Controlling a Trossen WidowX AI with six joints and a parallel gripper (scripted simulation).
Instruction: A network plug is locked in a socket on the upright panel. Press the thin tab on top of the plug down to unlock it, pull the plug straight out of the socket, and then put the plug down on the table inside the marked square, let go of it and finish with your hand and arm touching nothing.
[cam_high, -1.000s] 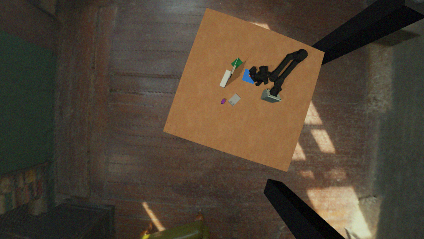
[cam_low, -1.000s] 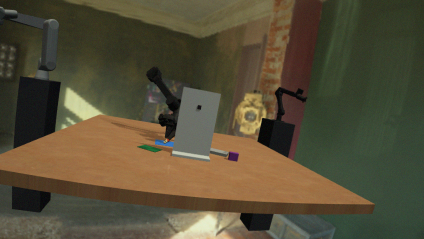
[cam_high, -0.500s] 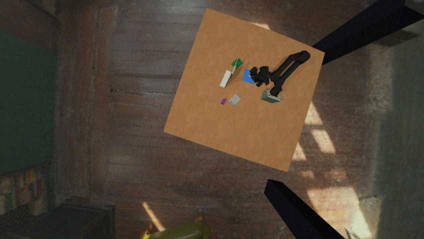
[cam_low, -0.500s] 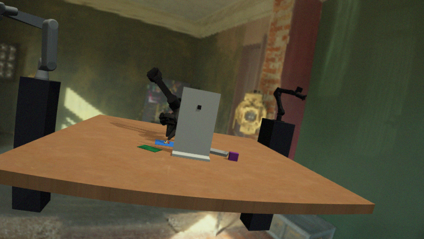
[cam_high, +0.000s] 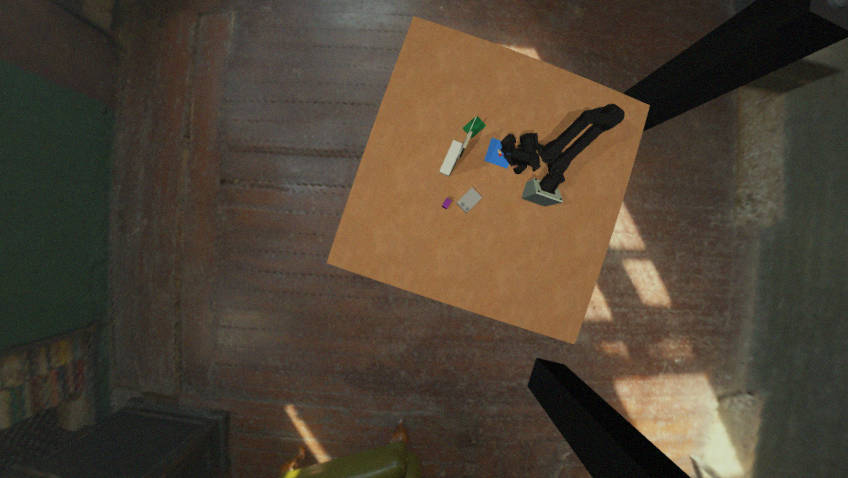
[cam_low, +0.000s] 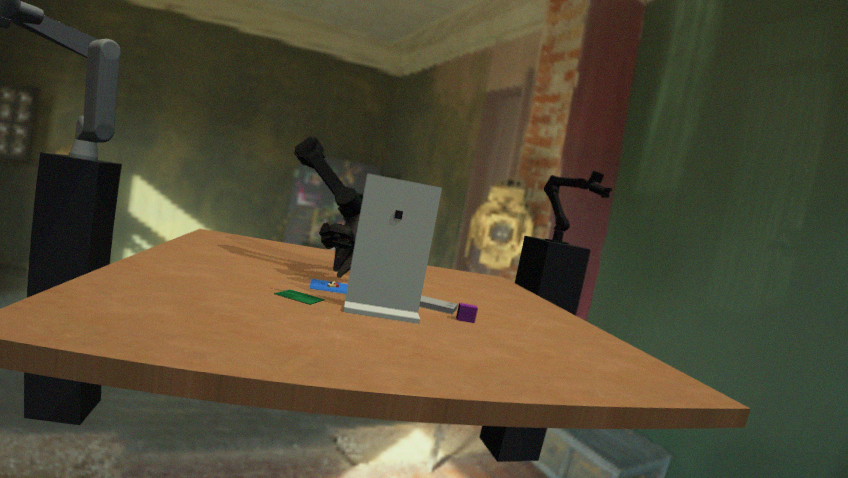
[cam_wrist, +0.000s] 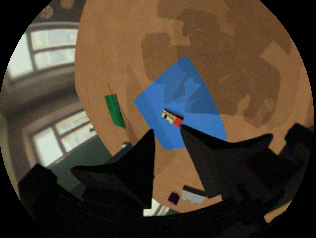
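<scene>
Top view shows our parted fingers (cam_high: 506, 148) (cam_low: 340, 266) holding nothing near the plug (cam_high: 500, 153) (cam_low: 333, 284) (cam_wrist: 172, 117) on the blue square (cam_high: 494, 156) (cam_low: 321, 285) (cam_wrist: 201, 107); we should retreat straight up, avoiding any nudge.

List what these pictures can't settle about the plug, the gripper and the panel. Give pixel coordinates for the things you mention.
- Plug (cam_high: 500, 153) (cam_low: 333, 285) (cam_wrist: 172, 118), all views: too small to read its tab's position.
- Gripper (cam_high: 508, 155) (cam_low: 340, 270) (cam_wrist: 166, 130), top view: its own dark body hides the fingertips.
- Upright panel (cam_low: 391, 249), exterior view: its near face hides the other.
</scene>
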